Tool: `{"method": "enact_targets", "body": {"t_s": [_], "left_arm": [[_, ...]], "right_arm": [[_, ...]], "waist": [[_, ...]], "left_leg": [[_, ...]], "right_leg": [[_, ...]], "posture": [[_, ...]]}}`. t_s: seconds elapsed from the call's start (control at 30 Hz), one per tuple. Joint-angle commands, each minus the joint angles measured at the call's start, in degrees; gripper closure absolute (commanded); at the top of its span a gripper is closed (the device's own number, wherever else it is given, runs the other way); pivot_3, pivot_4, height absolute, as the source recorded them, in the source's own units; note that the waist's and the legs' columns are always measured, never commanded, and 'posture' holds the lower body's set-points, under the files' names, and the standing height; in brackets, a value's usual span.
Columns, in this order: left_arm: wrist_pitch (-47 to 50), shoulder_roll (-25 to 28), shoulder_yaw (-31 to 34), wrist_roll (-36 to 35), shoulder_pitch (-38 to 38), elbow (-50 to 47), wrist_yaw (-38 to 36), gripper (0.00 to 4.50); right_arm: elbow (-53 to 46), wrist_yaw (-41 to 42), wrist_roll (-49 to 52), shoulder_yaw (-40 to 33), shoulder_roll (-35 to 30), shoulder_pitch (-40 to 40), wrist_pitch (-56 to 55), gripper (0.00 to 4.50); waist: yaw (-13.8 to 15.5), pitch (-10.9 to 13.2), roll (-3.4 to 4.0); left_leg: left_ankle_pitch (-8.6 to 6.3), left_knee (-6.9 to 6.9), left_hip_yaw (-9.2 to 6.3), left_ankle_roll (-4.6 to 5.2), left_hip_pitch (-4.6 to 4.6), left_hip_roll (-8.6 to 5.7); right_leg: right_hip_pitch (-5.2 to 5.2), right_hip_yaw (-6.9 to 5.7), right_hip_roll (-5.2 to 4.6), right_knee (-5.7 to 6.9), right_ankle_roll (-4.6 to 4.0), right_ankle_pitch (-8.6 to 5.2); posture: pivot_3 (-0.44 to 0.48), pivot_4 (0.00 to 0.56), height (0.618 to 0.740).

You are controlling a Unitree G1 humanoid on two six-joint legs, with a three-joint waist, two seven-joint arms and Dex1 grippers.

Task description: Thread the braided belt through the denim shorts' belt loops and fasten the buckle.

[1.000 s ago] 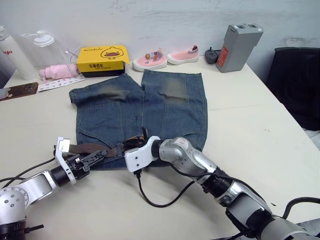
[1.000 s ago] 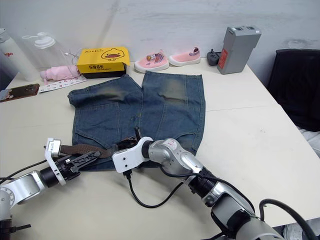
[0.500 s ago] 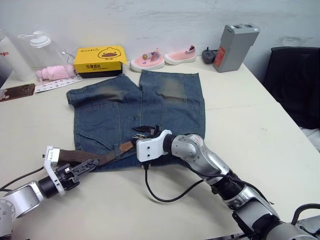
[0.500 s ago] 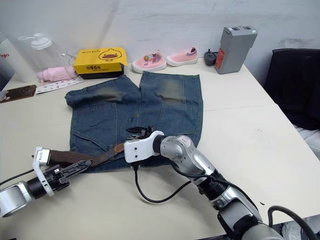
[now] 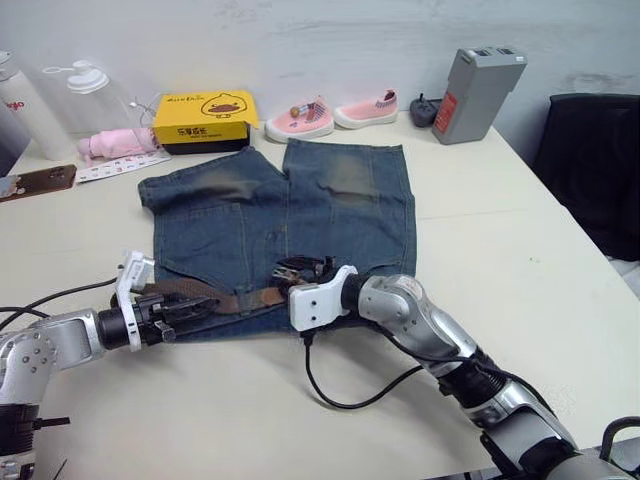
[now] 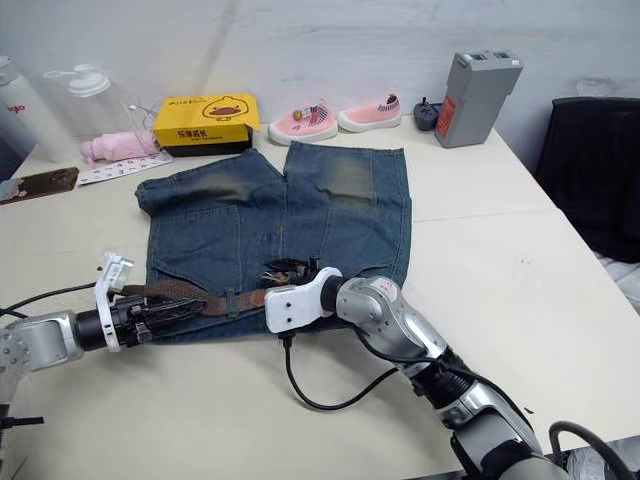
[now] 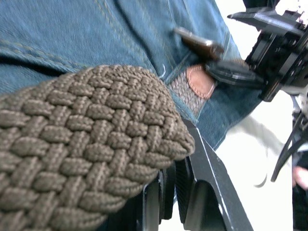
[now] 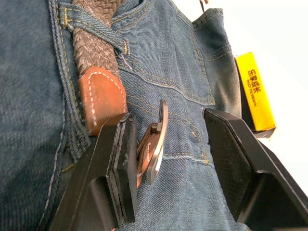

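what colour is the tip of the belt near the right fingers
Smooth reddish-brown leather with pale stitching along its edge, on the braided belt; the right wrist view shows it best.

A pale counter (image 5: 520, 250) carried the denim shorts (image 5: 280, 225) spread flat under the right gripper (image 5: 300, 270), and well beyond that gripper along the far edge lay a yellow box (image 5: 205, 120), two pink shoes (image 5: 340, 112), a grey battery block (image 5: 478, 95), bottles (image 5: 90, 95) and a phone (image 5: 40, 181).
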Motion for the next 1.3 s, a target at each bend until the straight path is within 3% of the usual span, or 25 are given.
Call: {"method": "enact_targets", "body": {"t_s": [0.03,0.37,0.9,1.3], "left_arm": [[-1.5,1.9,-1.3,3.2,-1.3,1.4,-3.7,4.5],[-4.2,1.0,-4.7,9.2,-5.7,4.3,-8.2,4.5],[-7.9,-3.3,-8.6,14.8,-9.2,5.0,-11.2,4.5],[-6.4,-5.2,-8.2,15.1,-10.1,4.8,-11.2,4.5]], "right_arm": [[-1.0,-0.2,-1.2,-0.2,-2.0,0.8,-2.0,2.1],[-1.7,0.6,0.0,-2.8,-7.9,1.9,-6.3,2.1],[0.5,-0.6,-3.2,0.1,-6.5,1.9,-10.7,2.1],[2.9,-3.8,-5.0,0.2,-8.5,0.0,-24.2,2.1]], "waist": [[0.1,0.0,0.01],[0.3,0.0,-0.09],[0.2,-0.1,-0.24],[0.1,-0.1,-0.22]], "left_leg": [[0.0,0.01,0.0,0.0,0.0,0.0],[-0.01,0.08,-0.02,0.03,-0.03,-0.03],[-0.01,0.09,-0.01,0.02,-0.02,-0.02],[-0.01,0.1,0.0,0.02,-0.03,-0.02]], "right_leg": [[0.01,0.0,0.0,-0.01,0.0,0.0],[0.06,0.0,-0.02,-0.04,0.0,0.0],[0.08,-0.01,0.0,-0.07,0.01,0.01],[0.06,-0.01,0.0,-0.04,0.02,0.01]], "posture": [[0.0,0.15,0.636],[0.0,0.15,0.636],[0.0,0.15,0.636],[0.0,0.15,0.636]]}}
